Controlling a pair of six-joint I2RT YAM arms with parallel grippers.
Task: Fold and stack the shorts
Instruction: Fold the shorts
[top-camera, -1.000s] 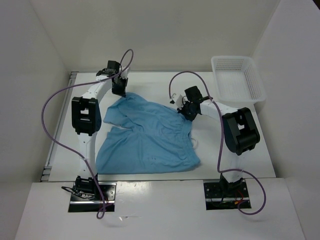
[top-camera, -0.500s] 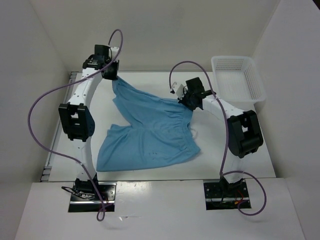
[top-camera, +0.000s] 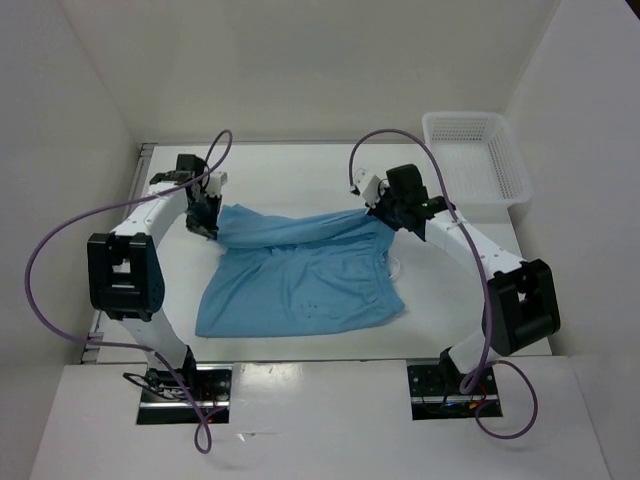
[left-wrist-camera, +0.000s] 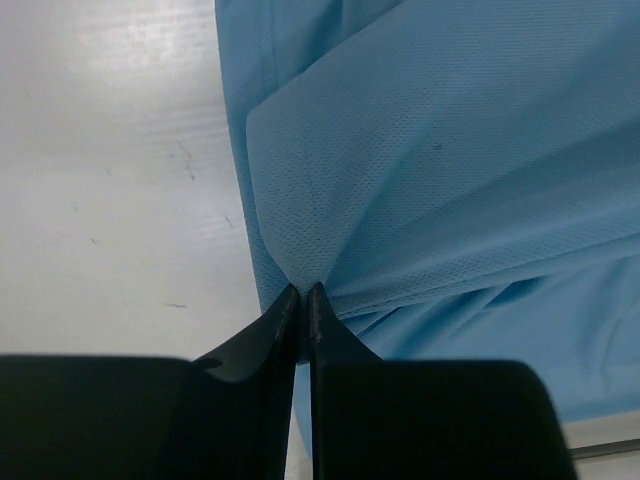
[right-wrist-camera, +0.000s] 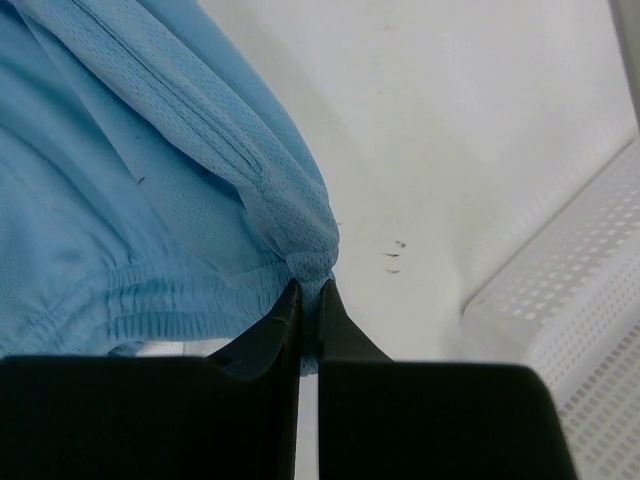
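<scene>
The sky-blue shorts (top-camera: 300, 285) lie on the white table (top-camera: 290, 175), their far edge held up and stretched between both arms. The left gripper (left-wrist-camera: 303, 292) has its jaws pinched tight on a fold at the left end. The right gripper (right-wrist-camera: 308, 288) is clamped on bunched fabric beside the gathered waistband.

One pair of shorts (top-camera: 300, 285), one basket (top-camera: 476, 117), two arms (top-camera: 125, 275) (top-camera: 470, 245)
</scene>
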